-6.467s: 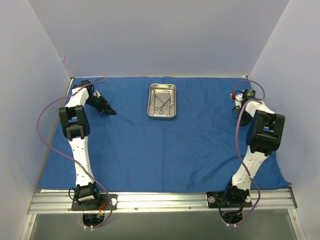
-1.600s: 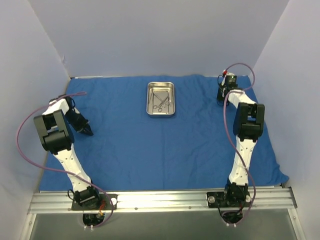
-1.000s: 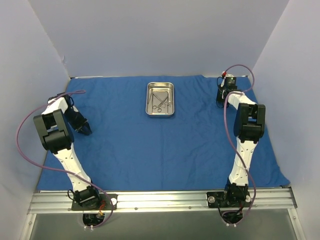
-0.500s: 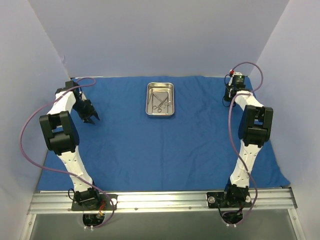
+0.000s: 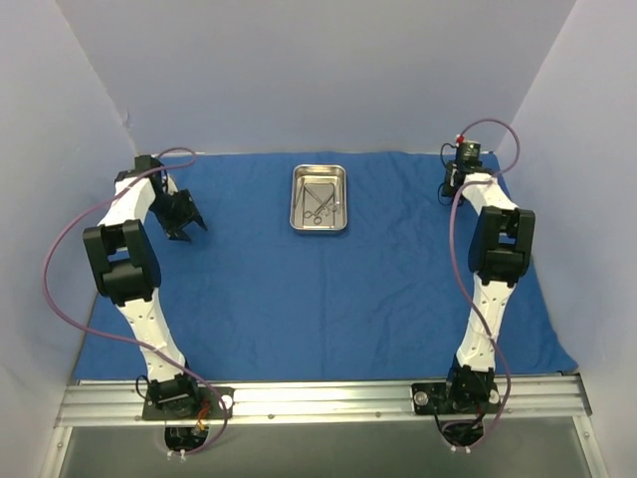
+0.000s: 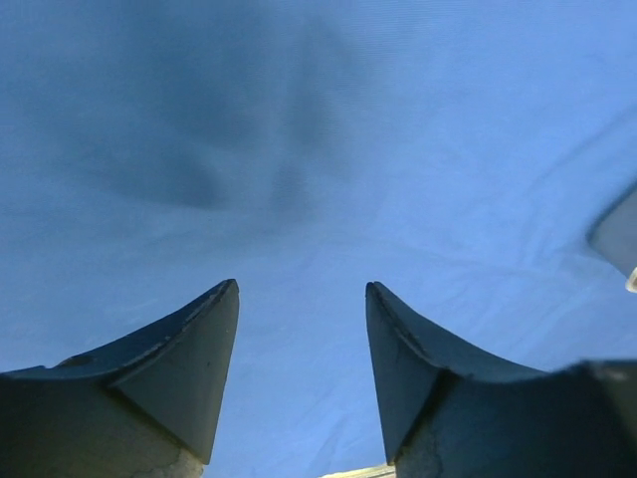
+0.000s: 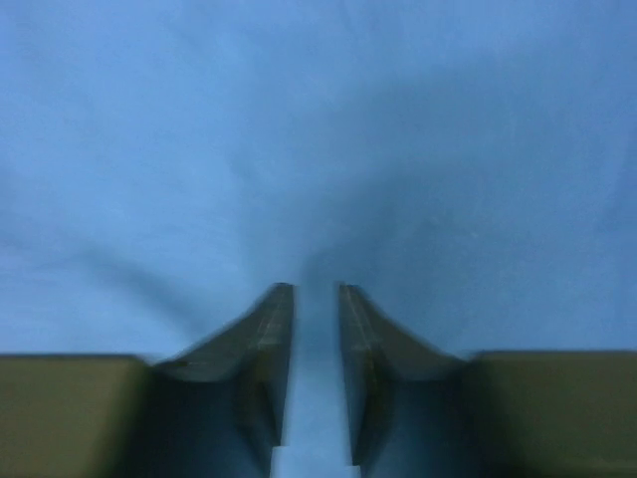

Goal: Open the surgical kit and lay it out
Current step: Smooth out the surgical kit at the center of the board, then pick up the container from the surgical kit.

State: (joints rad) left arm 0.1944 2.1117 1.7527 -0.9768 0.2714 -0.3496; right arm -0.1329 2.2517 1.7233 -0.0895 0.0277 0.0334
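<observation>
Presently: spreading step judged near complete. Royal-blue cloth wrap (image 5: 328, 299) lies flat over desk. Steel tray (image 5: 295, 204) holding instruments (image 5: 320, 207) sits mid far edge. Left gripper (image 6: 302, 289) near far-left corner, fingers wide apart, empty. Right gripper (image 7: 316, 289) at far-right corner, fingers narrowly parted, no fold seen between. Next move, by judgement: lift instruments from tray, lay on cloth; needs fine pinch.

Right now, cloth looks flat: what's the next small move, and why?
Probably swing the left gripper toward the tray: its jaws are open and empty over the cloth, which lies spread flat, while the instruments lie inside the tray, not yet laid out.
</observation>
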